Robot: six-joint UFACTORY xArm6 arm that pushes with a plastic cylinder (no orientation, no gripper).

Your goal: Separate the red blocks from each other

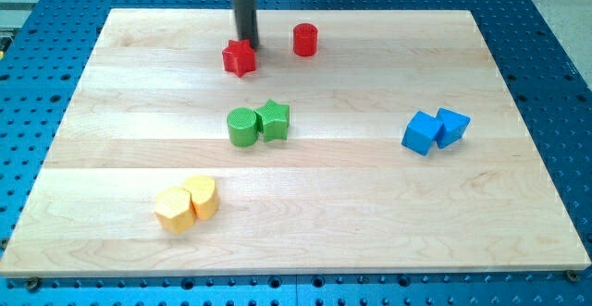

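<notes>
Evidently my tip (247, 45), a bare rod with no end effector to spread or pinch, touches the red star block (239, 57) from the view's top, nudging it from the red cylinder (305, 40) near the table (370, 204) top edge.

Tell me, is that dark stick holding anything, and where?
Nothing is held. My tip has no way to grip; it only pushes. It stands at the top edge of the red star block, apparently touching it, with the red cylinder apart to the view's right.
</notes>
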